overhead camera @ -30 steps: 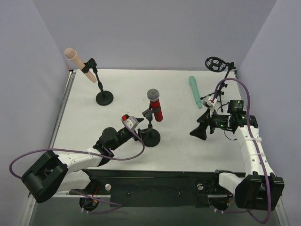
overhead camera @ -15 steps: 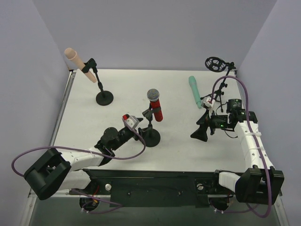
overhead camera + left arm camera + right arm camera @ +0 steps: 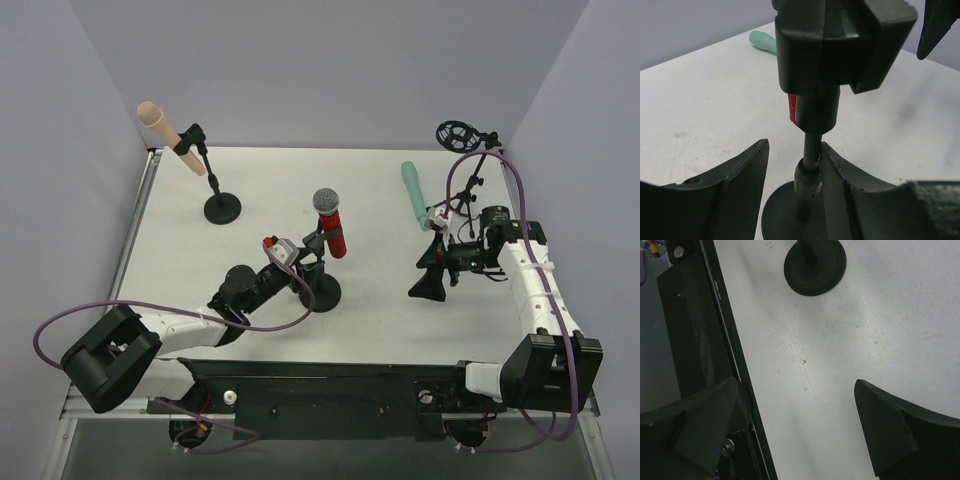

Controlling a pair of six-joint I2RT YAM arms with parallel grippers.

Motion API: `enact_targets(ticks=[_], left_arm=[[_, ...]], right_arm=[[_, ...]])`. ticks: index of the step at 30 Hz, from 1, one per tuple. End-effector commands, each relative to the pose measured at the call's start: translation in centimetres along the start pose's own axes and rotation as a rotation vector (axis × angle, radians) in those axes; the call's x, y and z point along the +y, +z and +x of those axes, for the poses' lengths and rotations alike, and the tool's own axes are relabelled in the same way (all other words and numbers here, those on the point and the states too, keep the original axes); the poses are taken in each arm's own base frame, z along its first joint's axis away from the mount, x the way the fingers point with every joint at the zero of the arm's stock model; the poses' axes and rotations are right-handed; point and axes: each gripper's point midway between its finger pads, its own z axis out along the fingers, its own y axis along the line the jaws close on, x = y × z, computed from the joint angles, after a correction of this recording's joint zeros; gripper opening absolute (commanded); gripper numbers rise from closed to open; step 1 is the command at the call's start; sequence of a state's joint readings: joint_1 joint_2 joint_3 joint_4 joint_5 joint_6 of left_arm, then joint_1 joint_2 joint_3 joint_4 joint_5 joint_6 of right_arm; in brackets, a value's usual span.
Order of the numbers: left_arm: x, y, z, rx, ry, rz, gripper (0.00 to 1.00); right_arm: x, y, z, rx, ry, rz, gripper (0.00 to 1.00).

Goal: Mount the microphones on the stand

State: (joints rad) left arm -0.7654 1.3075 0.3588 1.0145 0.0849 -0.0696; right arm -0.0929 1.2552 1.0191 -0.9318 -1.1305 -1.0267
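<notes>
Left gripper (image 3: 792, 150) is straddling the thin black metal stand pole (image 3: 811, 146), fingers spread. Right gripper (image 3: 795, 385) is hovering, spread too; probably best pinching the teal-green stick microphone (image 3: 415, 195) mid-barrel.

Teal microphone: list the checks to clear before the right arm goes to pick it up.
1. Teal-green microphone lies free on the table, nothing on it: ok.
2. Right gripper open and empty: ok.
3. Right stand's ring clip empty: ok.
4. Right stand's base standing firm: cannot tell, hidden behind the right arm.
5. Purple cable clear of that stand's pole: cannot tell, they cross in the top view.
6. Left gripper away from the centre stand: not ok, its open fingers straddle the pole under the red microphone.
</notes>
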Motion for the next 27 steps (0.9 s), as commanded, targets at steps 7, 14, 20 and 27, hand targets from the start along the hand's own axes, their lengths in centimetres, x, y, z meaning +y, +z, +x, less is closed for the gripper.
enact_targets(ticks=[7,14,20,27], left_arm=[[-0.5,2.3,-3.8,-0.12,-0.013,0.015,0.38],[0.2,2.0,-4.5,-0.139,0.026,-0.009,0.0],[6.5,-0.7,-7.3,-0.2,0.027,-0.178,0.0],[16.8,-5.7,-10.3,-0.254,0.126,-0.546,0.0]], right_arm=[[4.2,-1.1,-1.0,-0.019,-0.101,-0.241,0.95],[5.6,-1.6,-1.3,-0.016,-0.064,-0.322,0.9],[5.8,-1.8,-1.3,-0.014,-0.087,-0.316,0.89],[5.9,-1.8,-1.4,-0.015,-0.097,-0.312,0.89]])
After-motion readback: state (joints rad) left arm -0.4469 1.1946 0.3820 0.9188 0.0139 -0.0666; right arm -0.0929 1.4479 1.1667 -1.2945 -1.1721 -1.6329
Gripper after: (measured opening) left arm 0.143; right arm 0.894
